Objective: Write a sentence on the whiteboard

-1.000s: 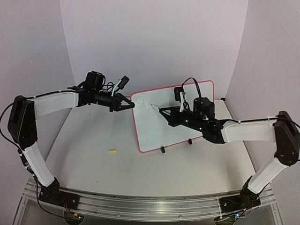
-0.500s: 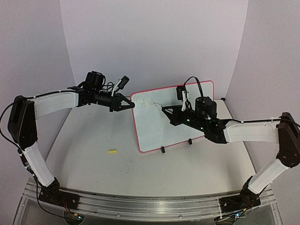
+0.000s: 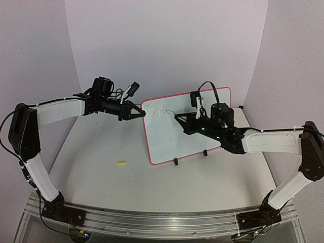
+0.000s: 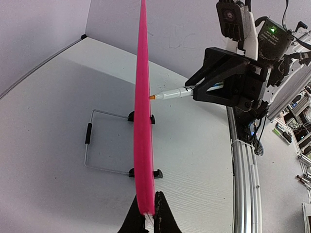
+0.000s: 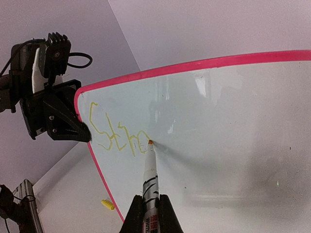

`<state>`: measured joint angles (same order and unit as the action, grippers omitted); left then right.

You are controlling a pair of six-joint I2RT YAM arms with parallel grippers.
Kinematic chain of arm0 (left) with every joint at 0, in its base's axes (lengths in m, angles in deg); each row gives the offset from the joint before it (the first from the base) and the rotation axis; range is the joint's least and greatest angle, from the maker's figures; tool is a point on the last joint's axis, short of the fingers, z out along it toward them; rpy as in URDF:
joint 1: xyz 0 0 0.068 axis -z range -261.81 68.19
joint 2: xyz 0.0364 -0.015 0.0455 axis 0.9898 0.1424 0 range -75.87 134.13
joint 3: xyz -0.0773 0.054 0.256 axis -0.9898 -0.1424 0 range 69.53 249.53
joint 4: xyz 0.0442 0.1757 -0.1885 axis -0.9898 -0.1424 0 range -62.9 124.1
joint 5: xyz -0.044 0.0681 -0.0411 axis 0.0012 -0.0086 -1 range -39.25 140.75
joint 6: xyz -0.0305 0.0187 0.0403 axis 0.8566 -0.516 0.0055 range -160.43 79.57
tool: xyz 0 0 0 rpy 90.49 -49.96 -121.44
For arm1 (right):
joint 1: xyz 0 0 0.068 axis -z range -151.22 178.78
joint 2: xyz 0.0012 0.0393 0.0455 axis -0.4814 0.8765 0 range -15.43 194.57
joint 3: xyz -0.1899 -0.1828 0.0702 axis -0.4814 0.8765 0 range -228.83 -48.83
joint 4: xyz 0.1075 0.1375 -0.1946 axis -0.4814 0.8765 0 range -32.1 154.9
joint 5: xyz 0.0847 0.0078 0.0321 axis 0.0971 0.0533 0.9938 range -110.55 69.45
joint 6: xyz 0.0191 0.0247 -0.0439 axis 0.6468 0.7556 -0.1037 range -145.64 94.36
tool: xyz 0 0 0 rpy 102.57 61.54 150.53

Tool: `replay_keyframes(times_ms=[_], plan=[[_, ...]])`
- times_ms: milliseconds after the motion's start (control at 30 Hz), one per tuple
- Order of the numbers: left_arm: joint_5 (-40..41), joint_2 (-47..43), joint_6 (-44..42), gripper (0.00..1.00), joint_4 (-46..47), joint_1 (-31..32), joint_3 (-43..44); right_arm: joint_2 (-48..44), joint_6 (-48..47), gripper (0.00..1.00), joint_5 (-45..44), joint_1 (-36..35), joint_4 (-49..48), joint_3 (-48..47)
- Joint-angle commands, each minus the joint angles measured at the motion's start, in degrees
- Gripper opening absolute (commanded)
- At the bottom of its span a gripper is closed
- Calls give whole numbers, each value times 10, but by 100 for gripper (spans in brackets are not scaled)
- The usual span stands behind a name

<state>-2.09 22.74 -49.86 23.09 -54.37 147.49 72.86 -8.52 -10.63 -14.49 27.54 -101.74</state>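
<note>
The whiteboard [image 3: 192, 126], white with a pink-red rim, stands tilted on black feet at mid table. My left gripper [image 3: 142, 113] is shut on its upper left rim; in the left wrist view the pink edge [image 4: 142, 121] runs up from between my fingers [image 4: 146, 224]. My right gripper [image 3: 188, 123] is shut on a white marker [image 5: 150, 179] whose orange tip touches the board [image 5: 233, 136]. The sentence [image 5: 116, 135] is yellow handwriting reading roughly "Stro" at the upper left of the board, with the tip at its right end. It shows faintly in the top view [image 3: 158, 112].
A small yellow marker cap [image 3: 121, 163] lies on the table left of the board; it also shows in the right wrist view [image 5: 108, 205]. A wire stand [image 4: 104, 141] props the board from behind. Purple walls close the back and sides.
My right gripper has carried the marker tip a little rightward along the top line, and the yellow writing has grown by a letter or so. The left arm has not moved.
</note>
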Motion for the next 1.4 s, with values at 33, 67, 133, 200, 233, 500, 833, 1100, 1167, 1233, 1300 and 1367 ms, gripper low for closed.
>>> replay_keyframes(times_ms=[33,67,133,200,233,500,833,1100,1167,1233,1300,1367], plan=[[14,-14,-28,0,-31,4,3,-5,-6,0,5,3,-10,-14],[14,-14,-28,0,-31,4,3,-10,-6,0,6,3,-11,-11],[14,-14,-29,0,-31,4,3,-21,-7,0,12,2,-16,-4],[14,-14,-28,0,-32,4,3,-33,-6,0,14,3,-21,3],[14,-13,-28,0,-32,4,3,-36,-5,0,14,3,-23,7],[14,-11,-28,0,-32,4,3,-33,-5,0,-4,3,-23,12],[15,-12,-29,0,-33,4,3,-11,-8,0,-17,3,-23,-5],[16,-12,-30,0,-34,5,3,-3,-8,0,-20,3,-24,-11],[15,-12,-31,0,-35,5,3,-3,-8,0,-21,3,-24,-12],[16,-12,-31,0,-35,5,3,-4,-9,0,-23,3,-24,-12],[16,-12,-32,0,-35,6,3,-4,-9,0,-25,3,-25,-13],[16,-12,-32,0,-36,6,3,-5,-9,0,-28,3,-25,-15]])
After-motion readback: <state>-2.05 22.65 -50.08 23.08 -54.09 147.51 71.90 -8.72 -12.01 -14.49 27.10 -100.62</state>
